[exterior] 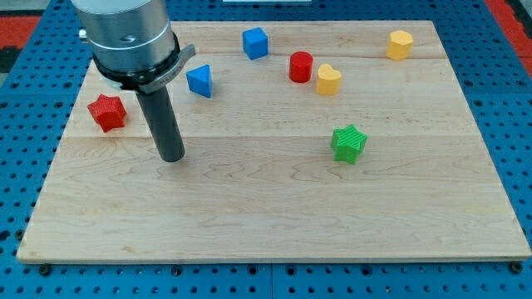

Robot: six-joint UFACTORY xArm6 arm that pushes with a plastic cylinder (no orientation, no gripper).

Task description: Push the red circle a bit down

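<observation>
- red star (107, 111) at the board's left edge; nothing hides it
- rod's upper mount cut off by the view's top; the tip (172, 158) rests on bare wood board (266, 216), just right of and below the red star, well left of the red circle; no pincer on this arm, only the rod
- blue triangle (199, 80); blue cube (255, 42) near the view's top
- red circle (300, 66) upper middle, touching or almost touching the yellow heart (328, 80); gap hard to make out
- green star (348, 143) below them
- yellow block (399, 44) top right; shape unclear
</observation>
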